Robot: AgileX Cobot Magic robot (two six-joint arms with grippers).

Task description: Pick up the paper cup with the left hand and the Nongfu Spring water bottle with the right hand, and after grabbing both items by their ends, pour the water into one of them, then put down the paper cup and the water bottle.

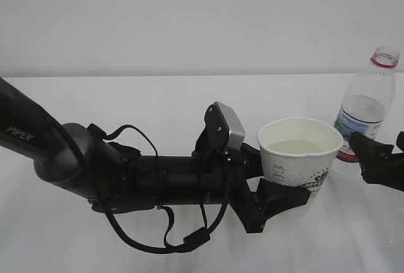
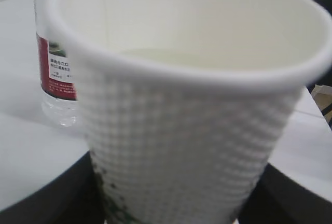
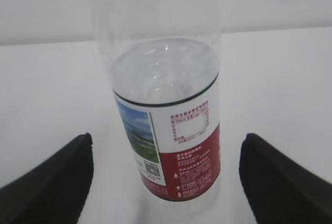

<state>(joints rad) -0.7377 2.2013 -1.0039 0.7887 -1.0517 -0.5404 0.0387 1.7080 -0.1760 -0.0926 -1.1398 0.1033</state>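
Observation:
My left gripper (image 1: 278,181) is shut on the lower part of the white paper cup (image 1: 302,159), which stands upright with a pale pool of water (image 1: 295,147) in it. In the left wrist view the paper cup (image 2: 187,130) fills the frame, with a black finger pressed against each lower side of it. The capless Nongfu Spring water bottle (image 1: 365,112) stands upright on the table just right of the cup. My right gripper (image 3: 166,182) is open, its fingers (image 3: 46,182) well apart on either side of the bottle (image 3: 171,130) and not touching it. The bottle is partly full.
A white table (image 1: 126,102) runs back to a plain white wall. The left arm, with loose black cables (image 1: 151,235) and a grey camera block (image 1: 226,124), lies across the middle of the table. The bottle (image 2: 54,68) stands close beside the cup.

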